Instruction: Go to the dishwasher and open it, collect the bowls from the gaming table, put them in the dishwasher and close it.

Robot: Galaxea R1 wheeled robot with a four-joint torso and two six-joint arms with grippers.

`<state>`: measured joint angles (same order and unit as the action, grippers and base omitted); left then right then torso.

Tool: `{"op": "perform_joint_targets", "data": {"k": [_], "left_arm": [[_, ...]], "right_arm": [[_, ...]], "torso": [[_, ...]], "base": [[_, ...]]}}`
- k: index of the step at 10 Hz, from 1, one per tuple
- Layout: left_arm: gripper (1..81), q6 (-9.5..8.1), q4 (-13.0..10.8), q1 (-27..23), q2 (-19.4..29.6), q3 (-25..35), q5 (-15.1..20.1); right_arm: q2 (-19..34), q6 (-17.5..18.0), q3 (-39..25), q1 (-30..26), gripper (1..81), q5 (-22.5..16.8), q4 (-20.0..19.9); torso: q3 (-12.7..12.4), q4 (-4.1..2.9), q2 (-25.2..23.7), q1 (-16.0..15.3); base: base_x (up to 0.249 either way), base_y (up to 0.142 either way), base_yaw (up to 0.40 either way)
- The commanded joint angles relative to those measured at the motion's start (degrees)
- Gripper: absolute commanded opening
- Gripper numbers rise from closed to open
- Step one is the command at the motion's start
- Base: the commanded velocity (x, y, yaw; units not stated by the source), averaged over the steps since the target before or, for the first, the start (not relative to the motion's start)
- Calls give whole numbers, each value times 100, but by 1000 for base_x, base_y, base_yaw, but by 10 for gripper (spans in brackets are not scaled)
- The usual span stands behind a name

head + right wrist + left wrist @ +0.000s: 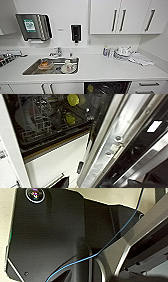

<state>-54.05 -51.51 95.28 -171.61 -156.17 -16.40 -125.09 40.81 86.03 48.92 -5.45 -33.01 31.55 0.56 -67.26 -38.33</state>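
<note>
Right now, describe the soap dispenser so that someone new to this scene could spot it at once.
Start at the steel sink set in the white counter. On the wall behind it hang two fixtures: a steel towel dispenser and, toward the upper cabinets, the soap dispenser. It is the small black box.

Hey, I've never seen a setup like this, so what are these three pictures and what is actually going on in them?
They come from a wheeled robot with two arms. One camera sits high on its head and looks down on a kitchen counter with a sink holding dishes, a tap, a paper towel dispenser and white cabinets above. The dishwasher shows open under the counter edge. A camera on the right wrist looks into it: a rack with yellow-green bowls and the steel door edge. The left wrist camera mostly sees the robot's own dark plate and a blue cable.
</note>
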Motion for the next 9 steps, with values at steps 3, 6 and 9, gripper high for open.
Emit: {"op": "perform_joint_targets", "data": {"k": [3,6,9], "left_arm": [[811,18,-88,-101,-6,-1,216],[811,26,-88,-137,-14,-1,216],[811,35,-79,-145,-6,-1,233]], "right_arm": [[631,-56,-588,-616,811,-237,-30],[1079,-100,-150,104,811,-308,136],[1036,-118,501,789,811,-316,287]], "torso": [[0,0,0,0],[0,0,0,0],[0,0,0,0]], "base": [[0,0,0],[0,0,0],[0,0,0]]}}
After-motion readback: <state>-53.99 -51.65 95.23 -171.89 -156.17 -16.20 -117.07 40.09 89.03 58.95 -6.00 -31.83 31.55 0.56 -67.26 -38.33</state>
